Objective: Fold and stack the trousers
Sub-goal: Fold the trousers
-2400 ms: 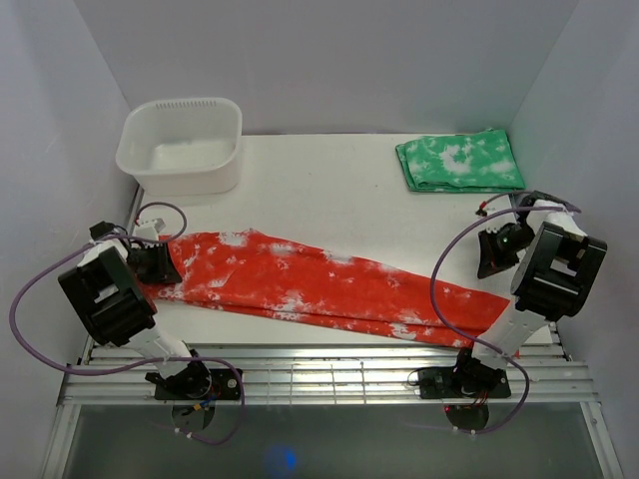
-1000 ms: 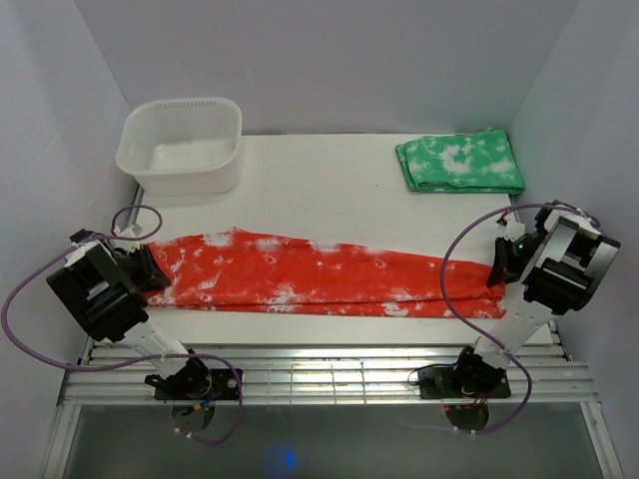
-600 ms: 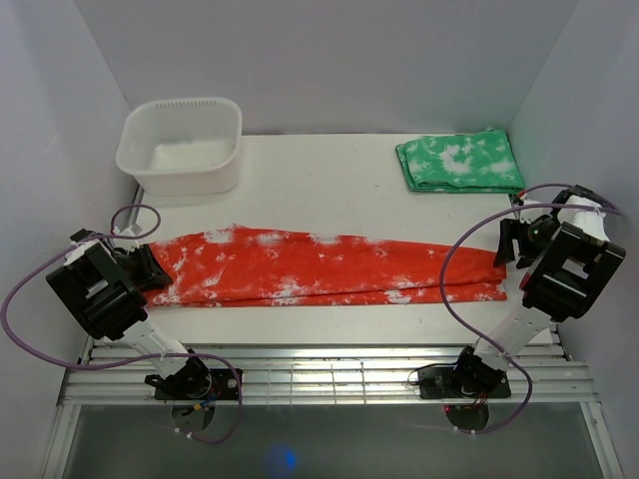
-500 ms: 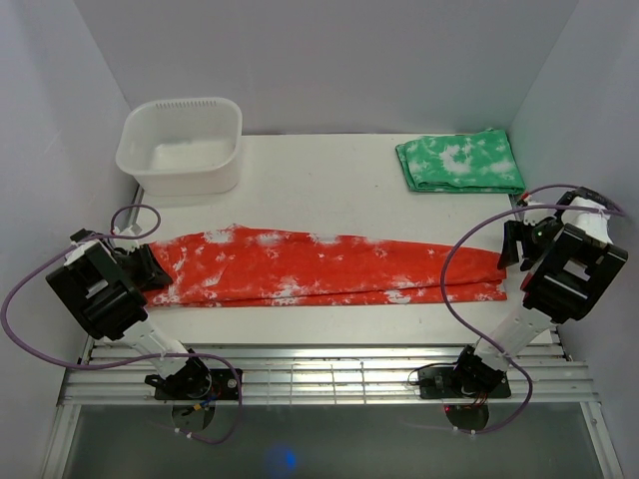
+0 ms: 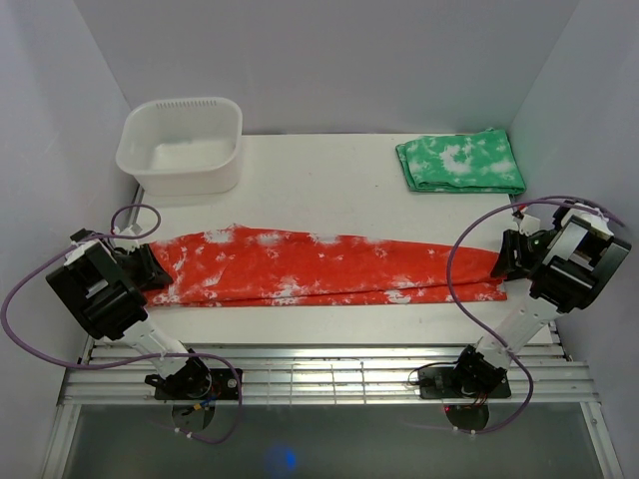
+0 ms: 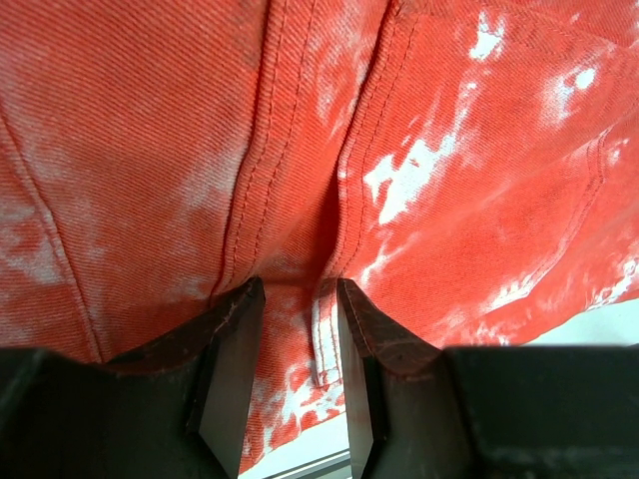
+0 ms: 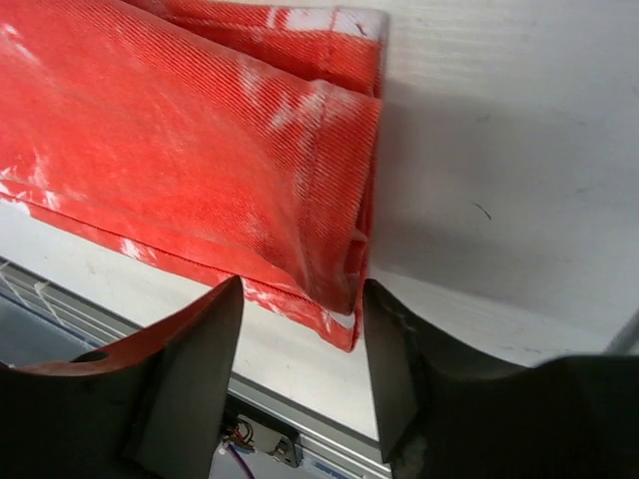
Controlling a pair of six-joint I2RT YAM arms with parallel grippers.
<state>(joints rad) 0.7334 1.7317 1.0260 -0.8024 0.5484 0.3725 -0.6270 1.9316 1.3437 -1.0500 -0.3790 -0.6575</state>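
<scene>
Left gripper (image 6: 295,384): part open astride the trousers (image 5: 319,271) at the waist, 9 o'clock.
Right gripper (image 7: 303,339): straddling the cuffs (image 7: 344,190) wide, 3 o'clock.
Risk: closing on one cuff layer only, skewing the fold.

From above, my left hand (image 5: 152,267) hides the waist end of the trousers (image 5: 319,274). Both wrist views crop the cloth, and I can't tell whether my right hand (image 7: 302,291) touches it.

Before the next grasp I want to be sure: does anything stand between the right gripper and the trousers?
Nothing visible does. The right gripper stands open right at the leg end of the trousers, with only the white table beside it.
</scene>
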